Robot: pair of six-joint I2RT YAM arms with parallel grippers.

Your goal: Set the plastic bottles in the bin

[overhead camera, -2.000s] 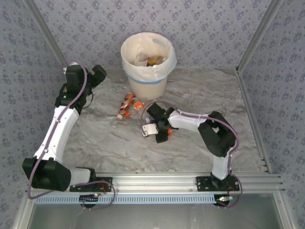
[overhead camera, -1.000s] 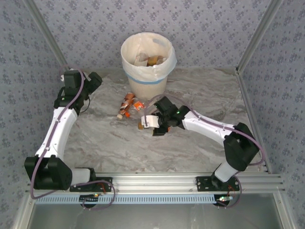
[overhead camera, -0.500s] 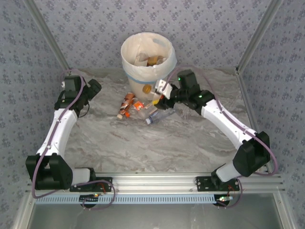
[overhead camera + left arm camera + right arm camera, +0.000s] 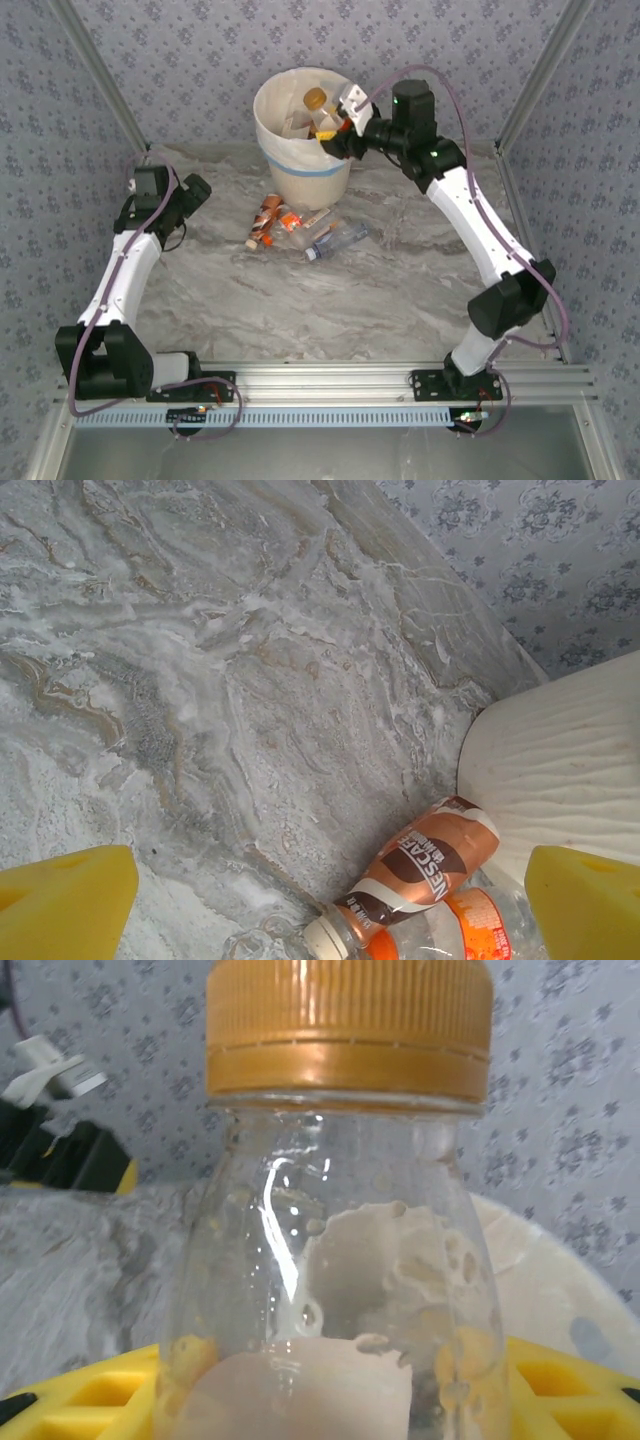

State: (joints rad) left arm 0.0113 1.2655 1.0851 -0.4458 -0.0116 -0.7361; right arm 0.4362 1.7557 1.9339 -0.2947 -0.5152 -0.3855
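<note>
Top external view: right hand (image 4: pixel 334 128) pinches clear bottle (image 4: pixel 317 100) over bin (image 4: pixel 300 165), left hand (image 4: pixel 196 188) spread

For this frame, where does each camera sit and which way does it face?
Top external: above and behind the bases, looking down on the table, the bin and both arms.
Left wrist: looking down at marble, a brown bottle and the bin's wall; its yellow fingertips stand wide apart.
Right wrist: looking along its yellow fingers at the orange-capped bottle they grip.
Shared: top external also shows that bottle, in the right gripper at the bin's mouth.
</note>
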